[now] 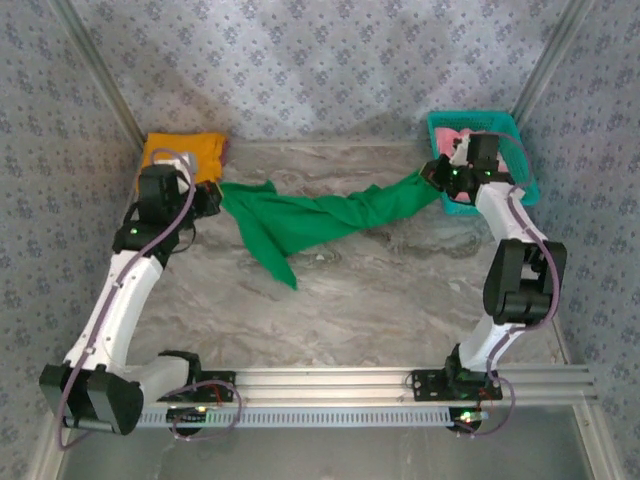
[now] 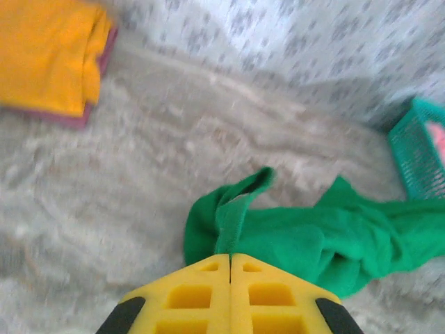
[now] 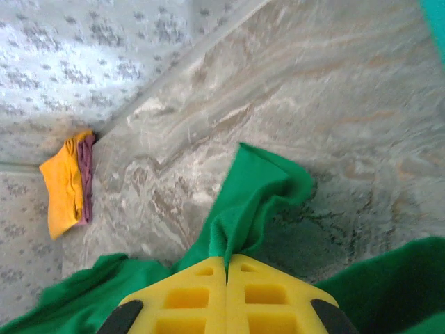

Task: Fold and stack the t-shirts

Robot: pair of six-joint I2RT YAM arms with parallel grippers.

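Tension explains the pose: the bright green soft cloth t-shirt [image 1: 310,222] runs in a sagging band across the middle of the frame. One end is pinched in the left pincer [image 2: 230,259] and the other in the right pincer [image 3: 227,260], both clamped tight on its fabric. Holding it by two ends likely serves to spread it flat on the grey marbled bench [image 1: 380,300] for folding. At upper left, a folded orange-yellow cloth shirt [image 1: 182,155] lies on a folded pink one [image 3: 86,177], so the stack is begun. At upper right a teal plastic mesh basket [image 1: 500,125] sits just beside the right pincer.
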